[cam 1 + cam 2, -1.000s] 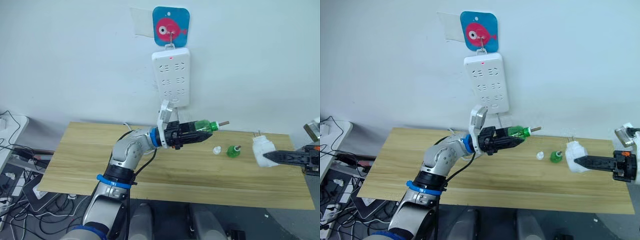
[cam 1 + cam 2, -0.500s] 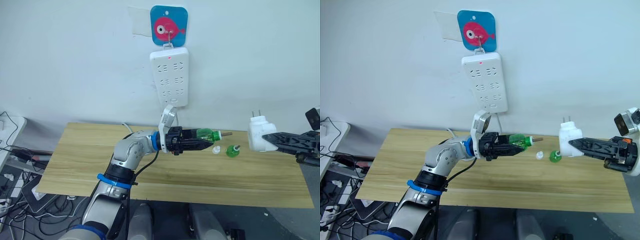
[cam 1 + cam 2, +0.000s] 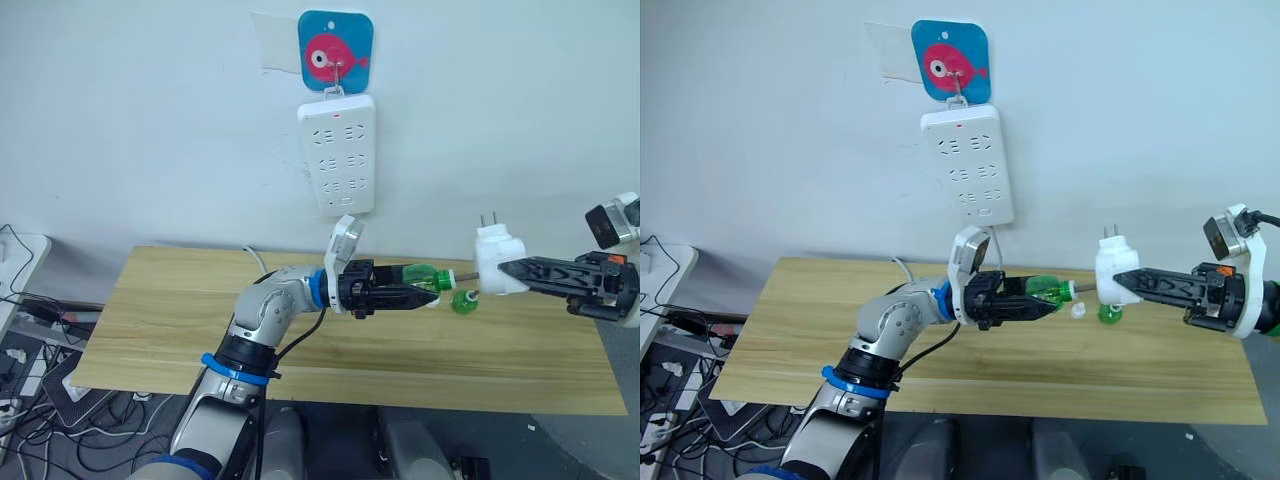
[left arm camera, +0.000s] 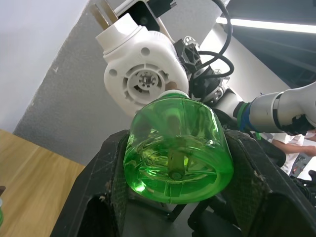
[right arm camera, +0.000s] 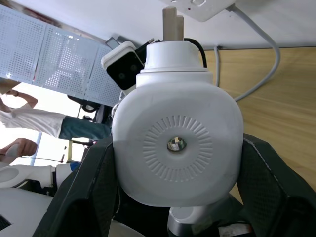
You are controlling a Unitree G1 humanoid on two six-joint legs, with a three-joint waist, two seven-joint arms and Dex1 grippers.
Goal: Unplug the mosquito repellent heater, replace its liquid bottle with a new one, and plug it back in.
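My left gripper (image 3: 412,297) is shut on the new bottle (image 3: 425,275), a translucent green one held level above the table, neck and wick pointing right. My right gripper (image 3: 508,268) is shut on the white mosquito repellent heater (image 3: 493,268), prongs up, in the air just right of that bottle. The wick tip meets the heater's left side. In the left wrist view the bottle (image 4: 175,148) lines up with the heater's round socket (image 4: 143,74). The other green liquid bottle (image 3: 462,302) stands on the table below, beside a small white cap (image 3: 1078,311).
A long white power strip (image 3: 337,152) hangs on the wall from a blue fish hook (image 3: 335,52), its cord looping across the wooden table (image 3: 160,310). Cables and adapters lie on the floor at the left (image 3: 30,380).
My right gripper has carried the heater up and left, from the table's right end to the bottle. My left gripper has shifted the bottle right, so wick and heater now meet.
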